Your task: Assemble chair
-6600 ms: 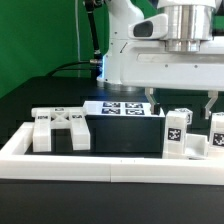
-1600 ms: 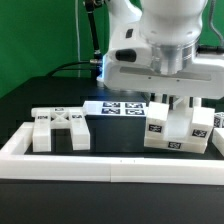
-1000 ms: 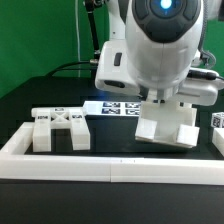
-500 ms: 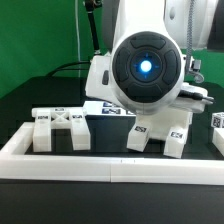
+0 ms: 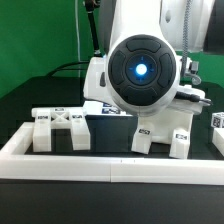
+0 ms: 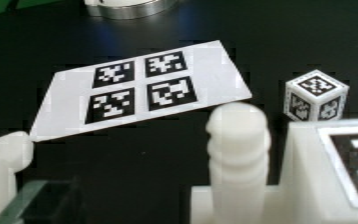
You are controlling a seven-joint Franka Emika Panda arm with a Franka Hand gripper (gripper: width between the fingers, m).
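Observation:
A chunky white chair piece with tagged legs stands on the black table just behind the front rail, right of centre in the exterior view. The arm's round wrist housing faces the camera directly above it and hides the fingers there. In the wrist view my gripper is open. One finger shows at the edge, with a dark gap between it and the piece's white peg. Nothing is clamped. A tagged face of the same piece lies beside the peg.
A white cross-shaped chair part lies at the exterior view's left. The marker board lies flat behind. A small tagged block stands near it. Another white part sits at the right edge. The low white rail borders the front.
The arm swung down toward the camera with the chair piece and lowered it from a tilted hold onto the table. The jaws are open and the piece now stands on its own.

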